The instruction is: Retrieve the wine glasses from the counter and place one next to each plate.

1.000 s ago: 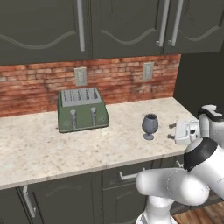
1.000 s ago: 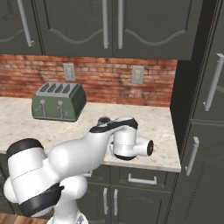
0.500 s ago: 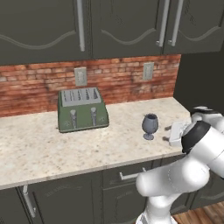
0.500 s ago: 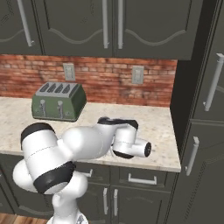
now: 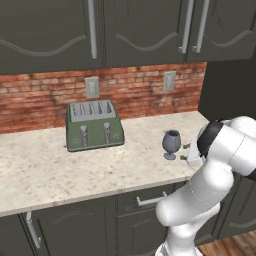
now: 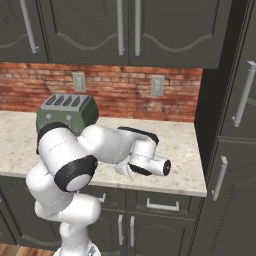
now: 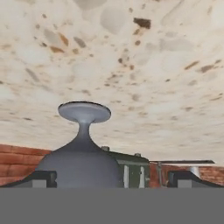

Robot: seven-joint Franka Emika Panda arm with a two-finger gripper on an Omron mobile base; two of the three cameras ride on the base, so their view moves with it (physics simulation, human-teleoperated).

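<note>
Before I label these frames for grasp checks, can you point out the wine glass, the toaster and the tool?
wine glass (image 5: 171,141): left base view, on its bowl.
toaster (image 5: 94,131): left base view, on its green front.
tool (image 7: 111,177): hand view, midway between its tips.

The counter (image 5: 60,170) bears a green toaster (image 5: 93,125) and a wine glass (image 5: 171,144)

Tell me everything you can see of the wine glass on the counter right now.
The wine glass is squat, dark grey-blue and opaque, with a rounded bowl, short stem and round foot. It stands upright on the speckled beige counter, right of the green toaster. In the hand view its bowl sits between the open claw tips, seemingly untouched.
</note>
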